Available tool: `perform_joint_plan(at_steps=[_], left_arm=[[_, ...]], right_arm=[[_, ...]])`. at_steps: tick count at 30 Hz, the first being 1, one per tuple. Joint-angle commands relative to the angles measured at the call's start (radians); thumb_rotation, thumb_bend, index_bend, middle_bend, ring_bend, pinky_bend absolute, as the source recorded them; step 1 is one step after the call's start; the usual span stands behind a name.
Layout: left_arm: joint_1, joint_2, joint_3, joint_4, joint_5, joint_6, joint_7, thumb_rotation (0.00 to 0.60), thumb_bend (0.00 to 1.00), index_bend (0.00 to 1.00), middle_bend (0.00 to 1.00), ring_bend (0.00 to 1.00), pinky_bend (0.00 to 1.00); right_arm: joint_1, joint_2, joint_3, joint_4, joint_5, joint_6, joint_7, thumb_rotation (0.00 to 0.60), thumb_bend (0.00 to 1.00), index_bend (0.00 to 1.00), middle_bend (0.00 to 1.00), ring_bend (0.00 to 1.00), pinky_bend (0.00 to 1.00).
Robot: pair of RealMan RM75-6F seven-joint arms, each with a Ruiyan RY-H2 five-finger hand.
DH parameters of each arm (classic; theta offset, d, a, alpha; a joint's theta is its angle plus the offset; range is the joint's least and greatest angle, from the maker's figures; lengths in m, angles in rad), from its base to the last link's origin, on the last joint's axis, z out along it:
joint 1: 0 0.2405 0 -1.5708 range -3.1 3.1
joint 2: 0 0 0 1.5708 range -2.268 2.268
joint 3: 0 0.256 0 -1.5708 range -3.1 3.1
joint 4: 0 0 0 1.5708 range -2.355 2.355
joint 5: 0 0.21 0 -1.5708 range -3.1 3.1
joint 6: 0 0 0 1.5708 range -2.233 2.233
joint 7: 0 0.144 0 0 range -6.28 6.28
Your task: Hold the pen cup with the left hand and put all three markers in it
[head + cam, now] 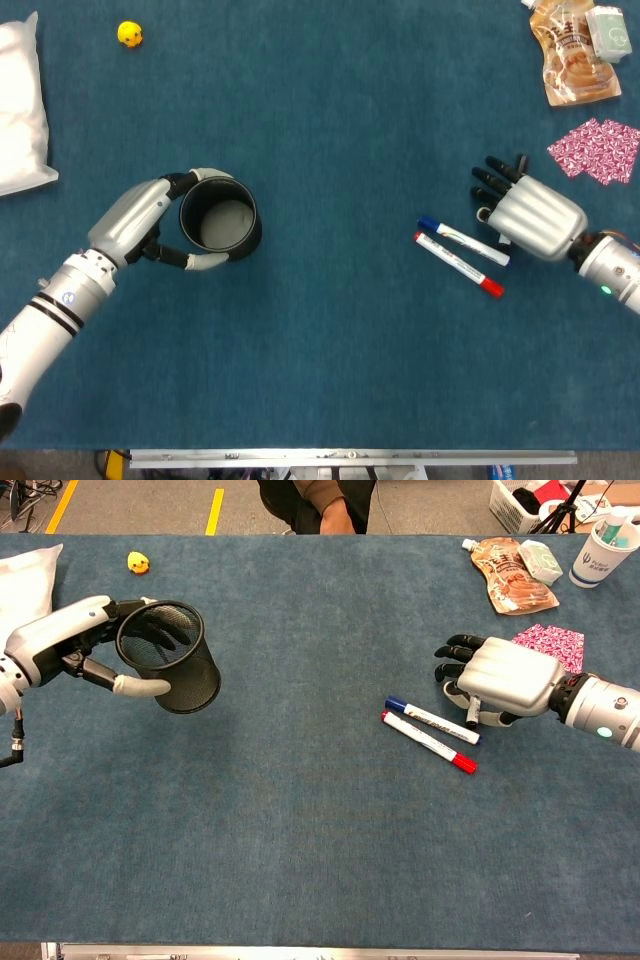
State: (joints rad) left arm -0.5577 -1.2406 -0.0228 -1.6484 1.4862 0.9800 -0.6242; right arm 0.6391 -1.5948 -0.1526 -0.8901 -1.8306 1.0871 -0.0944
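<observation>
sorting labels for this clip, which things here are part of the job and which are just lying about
Job:
cup, held by left robot hand
blue marker
red marker
third marker, under right robot hand

Lying about:
duck
white bag
snack pouch
pink cloth
paper cup

A blue-carpeted table (320, 830) carries two markers, blue-capped (432, 720) and red-capped (428, 742), lying parallel just beside the right hand (500, 678). Behind that hand lie a pink patterned cloth (548, 644) and a snack pouch (512, 576). Beyond the left hand (70, 640) sit a yellow duck (138, 562) and a white bag (20, 105).
</observation>
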Motion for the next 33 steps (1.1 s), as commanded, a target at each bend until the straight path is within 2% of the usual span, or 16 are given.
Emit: perform_joint_plan(at_steps=[1, 9, 17, 26, 33], left_arm=[[0.001, 0.001, 0.000, 0.000, 0.000, 0.000, -0.002, 0.513, 0.16, 0.22, 0.33, 0.26, 0.18], [-0.001, 0.000, -0.001, 0.002, -0.002, -0.003, -0.004, 0.506, 0.17, 0.22, 0.33, 0.26, 0.18], [-0.008, 0.002, -0.011, 0.000, -0.014, -0.011, -0.003, 0.508, 0.16, 0.22, 0.33, 0.26, 0.18], [-0.026, -0.001, -0.025, -0.020, -0.031, -0.033, 0.027, 0.506, 0.16, 0.22, 0.33, 0.26, 0.18], [-0.049, -0.008, -0.042, -0.042, -0.061, -0.062, 0.073, 0.506, 0.16, 0.22, 0.33, 0.26, 0.18]], right_arm=[[-0.001, 0.001, -0.001, 0.000, 0.004, 0.001, 0.000, 0.600, 0.25, 0.60, 0.31, 0.11, 0.12], [-0.002, 0.013, 0.001, -0.024, 0.017, 0.007, 0.008, 0.600, 0.25, 0.62, 0.32, 0.12, 0.12], [-0.019, 0.065, 0.031, -0.128, 0.056, 0.049, 0.021, 0.600, 0.26, 0.63, 0.33, 0.12, 0.12], [-0.029, 0.193, 0.105, -0.389, 0.134, 0.100, 0.109, 0.600, 0.26, 0.64, 0.34, 0.12, 0.12], [0.000, 0.290, 0.196, -0.626, 0.192, 0.111, 0.231, 0.600, 0.26, 0.65, 0.34, 0.12, 0.12]])
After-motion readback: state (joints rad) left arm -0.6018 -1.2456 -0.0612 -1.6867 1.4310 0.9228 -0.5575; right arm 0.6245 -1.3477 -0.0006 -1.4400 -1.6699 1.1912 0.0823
